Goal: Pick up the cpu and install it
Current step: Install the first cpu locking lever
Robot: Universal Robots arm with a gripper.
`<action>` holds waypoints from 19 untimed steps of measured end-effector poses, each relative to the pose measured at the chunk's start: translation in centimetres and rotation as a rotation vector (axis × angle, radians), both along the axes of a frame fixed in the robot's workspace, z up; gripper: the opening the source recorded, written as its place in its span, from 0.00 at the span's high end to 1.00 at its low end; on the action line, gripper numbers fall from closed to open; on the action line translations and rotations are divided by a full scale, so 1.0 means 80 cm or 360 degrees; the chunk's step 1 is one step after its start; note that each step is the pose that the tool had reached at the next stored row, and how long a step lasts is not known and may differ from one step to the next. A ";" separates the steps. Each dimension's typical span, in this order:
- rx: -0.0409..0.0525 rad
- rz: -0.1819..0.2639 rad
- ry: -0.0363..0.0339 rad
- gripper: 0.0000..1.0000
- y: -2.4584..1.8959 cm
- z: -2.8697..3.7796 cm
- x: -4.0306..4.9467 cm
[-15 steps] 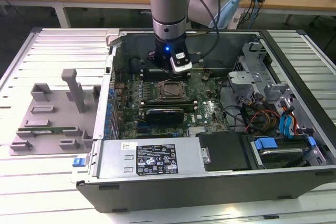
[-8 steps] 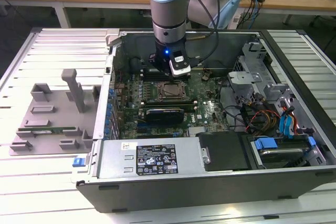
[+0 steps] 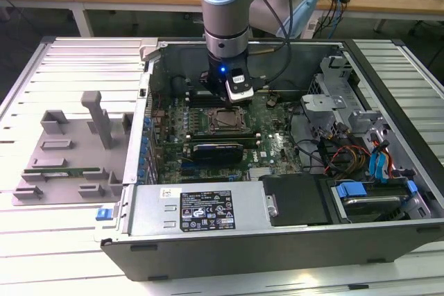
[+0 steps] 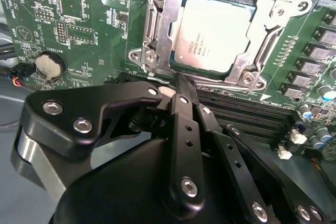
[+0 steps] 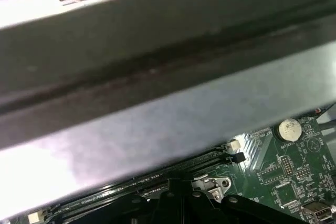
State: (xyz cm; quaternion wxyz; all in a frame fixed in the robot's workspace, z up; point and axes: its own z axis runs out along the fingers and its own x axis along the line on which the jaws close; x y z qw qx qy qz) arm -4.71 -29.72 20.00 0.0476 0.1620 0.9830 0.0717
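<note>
Sitting seated in the metal socket frame (image 4: 157, 30) on the green motherboard (image 4: 79, 19): the square silvery-topped cpu (image 4: 212, 35).
Black fingers (image 4: 184, 85) are clenched together, grasping nothing, at the frame's 6 o'clock edge.

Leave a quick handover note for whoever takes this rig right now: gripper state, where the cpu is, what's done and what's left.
Gripper: shut, holding nothing, fingertips at the edge of the socket frame in the second wrist view.
Cpu: lying flat in the socket on the motherboard, inside the open case; in the exterior view the arm stands just above it.
Done: cpu is picked and seated.
Left: the frame looks open around the chip, so it probably still needs closing and latching; check the seating first.
</note>
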 end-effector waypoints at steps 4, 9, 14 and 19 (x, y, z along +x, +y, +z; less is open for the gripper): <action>-0.0001 0.0000 0.0000 0.89 0.0000 0.0037 0.000; 0.0002 0.0000 -0.0002 0.89 0.0029 0.0171 -0.001; 0.0011 0.0000 -0.0042 0.89 0.0041 0.0166 -0.008; 0.0012 0.0000 -0.0168 0.89 0.0042 0.0118 -0.023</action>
